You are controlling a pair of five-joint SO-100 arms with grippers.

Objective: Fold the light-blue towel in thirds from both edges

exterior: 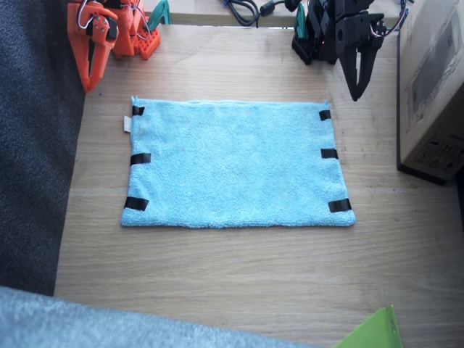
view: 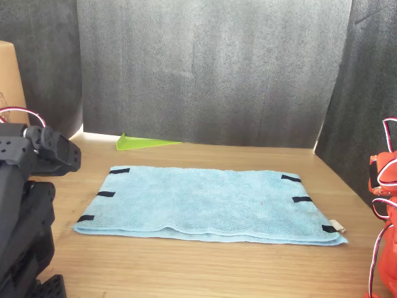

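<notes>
The light-blue towel [exterior: 235, 164] is lying flat, long axis left-right; the left gripper [exterior: 359, 85] — seemingly clenched, empty — is hanging nearest its upper-right corner; the right gripper [exterior: 91, 71], state unclear, is sitting upper left.

The right arm [exterior: 109, 32] is bright orange plastic with white and red cables looped at its top. The left arm [exterior: 341, 32] is black throughout, with blocky housings and red-and-white wires.

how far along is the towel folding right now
Nothing is folded yet: the light-blue towel lies spread flat on the table, black tape strips showing on both short edges. Nothing is in hand; the left gripper and right gripper hang clear of it. Both folds remain.
</notes>
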